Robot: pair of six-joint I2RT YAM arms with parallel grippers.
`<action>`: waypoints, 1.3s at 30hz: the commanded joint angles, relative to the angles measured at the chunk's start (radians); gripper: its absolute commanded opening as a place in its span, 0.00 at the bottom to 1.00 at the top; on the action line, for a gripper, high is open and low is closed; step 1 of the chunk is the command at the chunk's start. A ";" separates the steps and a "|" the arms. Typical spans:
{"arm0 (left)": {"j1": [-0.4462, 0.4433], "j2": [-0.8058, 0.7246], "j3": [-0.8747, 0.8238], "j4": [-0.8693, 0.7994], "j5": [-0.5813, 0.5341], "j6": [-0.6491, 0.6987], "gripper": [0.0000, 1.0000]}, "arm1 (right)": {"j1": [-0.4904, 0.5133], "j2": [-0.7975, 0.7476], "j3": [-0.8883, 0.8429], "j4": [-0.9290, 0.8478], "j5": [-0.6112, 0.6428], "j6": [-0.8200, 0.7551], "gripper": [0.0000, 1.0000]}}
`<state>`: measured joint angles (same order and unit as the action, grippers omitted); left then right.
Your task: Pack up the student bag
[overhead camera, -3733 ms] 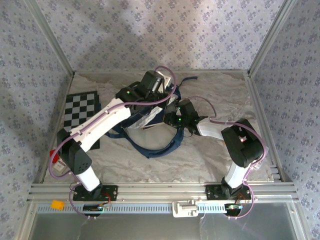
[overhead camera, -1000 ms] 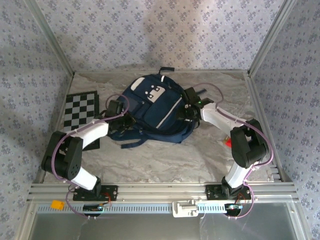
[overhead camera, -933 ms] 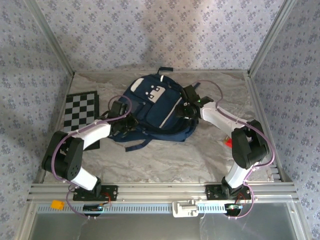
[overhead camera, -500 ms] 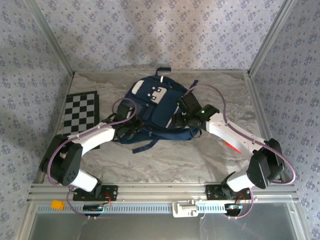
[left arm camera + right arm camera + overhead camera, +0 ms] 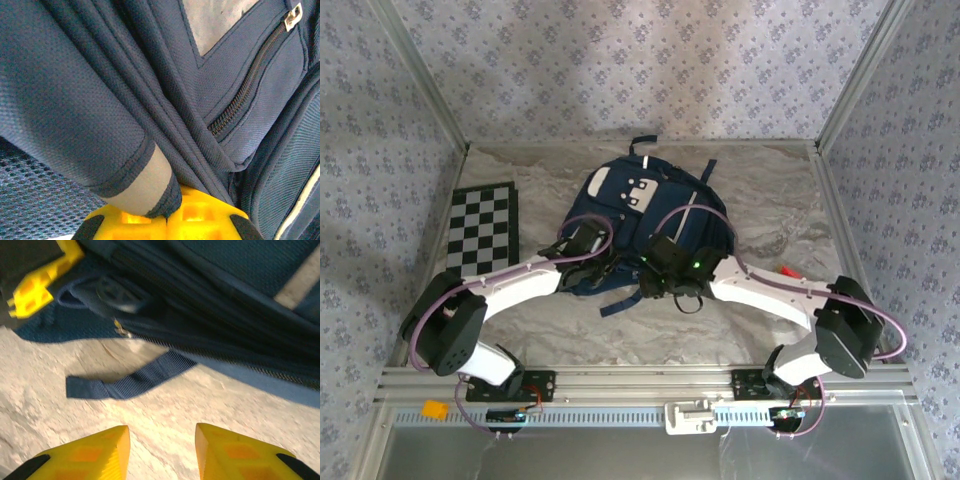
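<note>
The student bag [image 5: 650, 205], navy with white stripes and a white-flapped front pocket, lies flat in the middle of the table. My left gripper [image 5: 603, 262] is at its near left corner. In the left wrist view that gripper [image 5: 172, 217] is shut on a fold of the bag's navy fabric [image 5: 150, 185] with a pale band. My right gripper [image 5: 655, 283] is at the bag's near edge. Its yellow fingers [image 5: 162, 440] stand open over bare table. Just beyond them lie a loose navy strap [image 5: 130, 380] and the bag's zipped side [image 5: 225, 270].
A black-and-white chequered board [image 5: 483, 225] lies flat at the left of the table. A small red object [image 5: 787, 270] sits on the table to the right of the bag. Patterned walls and metal rails close in the table on three sides.
The bag is still in the table's middle. My right arm swung from the bag's right side round to its near edge, its jaws widening. The left gripper let go and took a new hold.
</note>
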<state>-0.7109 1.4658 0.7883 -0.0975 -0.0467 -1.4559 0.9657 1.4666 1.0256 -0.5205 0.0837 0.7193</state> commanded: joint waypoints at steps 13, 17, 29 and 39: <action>-0.033 -0.065 0.040 0.067 -0.001 -0.071 0.00 | 0.037 0.254 0.158 0.049 0.206 0.242 0.41; -0.039 -0.080 0.017 0.095 0.001 -0.100 0.00 | 0.030 0.266 0.158 0.024 0.282 0.274 0.38; -0.077 -0.095 0.043 0.095 -0.008 -0.096 0.00 | 0.034 0.132 0.090 -0.070 0.363 0.188 0.35; -0.087 -0.091 0.048 0.091 -0.005 -0.100 0.00 | 0.028 0.212 0.158 -0.026 0.316 0.070 0.33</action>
<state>-0.7856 1.4113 0.7868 -0.0555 -0.0765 -1.5391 1.0000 1.6485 1.1370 -0.5213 0.3603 0.8352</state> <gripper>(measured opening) 0.052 0.324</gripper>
